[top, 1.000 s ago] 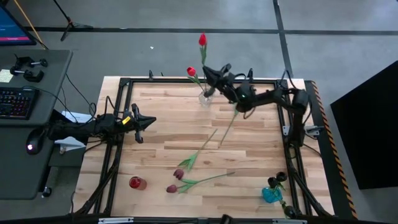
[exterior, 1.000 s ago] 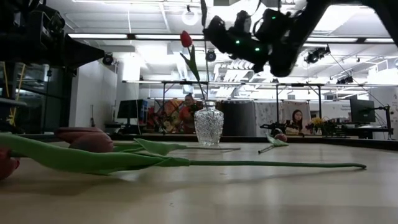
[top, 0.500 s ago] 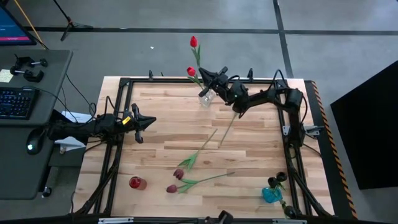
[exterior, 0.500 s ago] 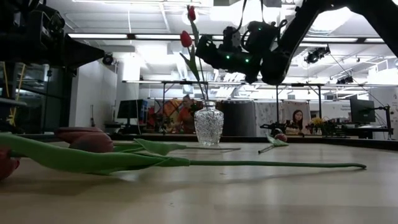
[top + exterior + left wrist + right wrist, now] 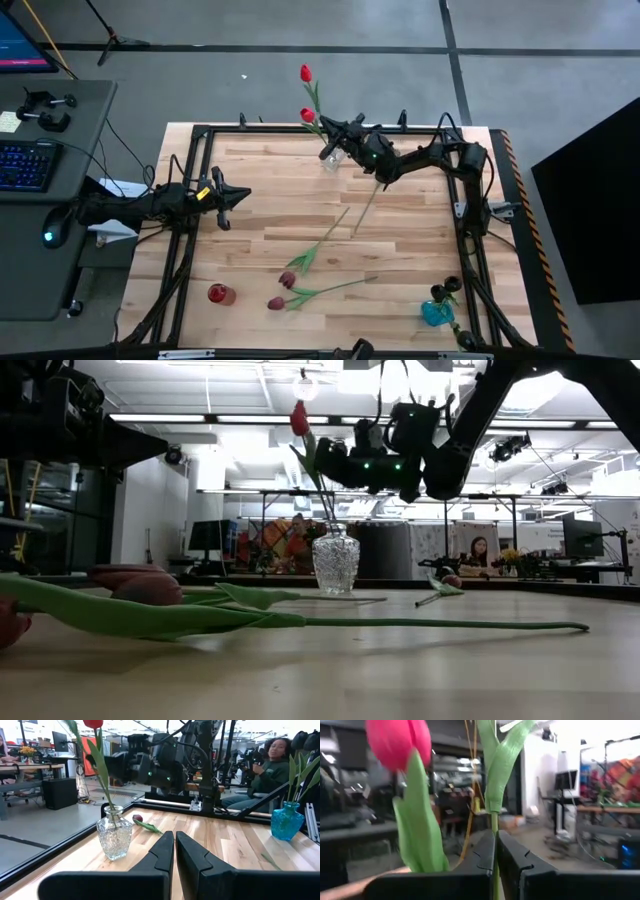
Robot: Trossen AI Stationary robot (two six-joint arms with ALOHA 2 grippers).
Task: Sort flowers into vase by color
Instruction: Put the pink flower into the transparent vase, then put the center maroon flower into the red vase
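A clear glass vase (image 5: 330, 157) stands at the table's far edge with one red tulip (image 5: 308, 116) in it. My right gripper (image 5: 328, 124) hovers just above the vase, shut on a second red tulip (image 5: 305, 73) whose head rises beyond the far edge. Whether its lower stem end is inside the vase mouth is hidden. Two maroon-headed flowers (image 5: 288, 280) (image 5: 276, 303) and a third stem (image 5: 366, 208) lie flat on the wood mid-table. My left gripper (image 5: 245, 195) rests shut at the table's left side, holding nothing. My right gripper pinches the tulip's thin green stem (image 5: 494, 827) between its two fingers, below a long leaf (image 5: 506, 755). The fingers come from the table's right, nearly level, and lie across the stem. The tulip stands almost upright, head up, clear of the table.
A blue vase (image 5: 437, 313) with dark flowers stands at the near right corner. A small red object (image 5: 220, 294) sits near the front left. A black frame (image 5: 200, 132) edges the table. People sit in the room beyond (image 5: 267, 757).
My right gripper has sunk toward the clear vase and shifted a little toward the table's left, tipping from steeply raised to nearly level. The held red tulip has swung with it, its head moving left and leaning more that way over the vase.
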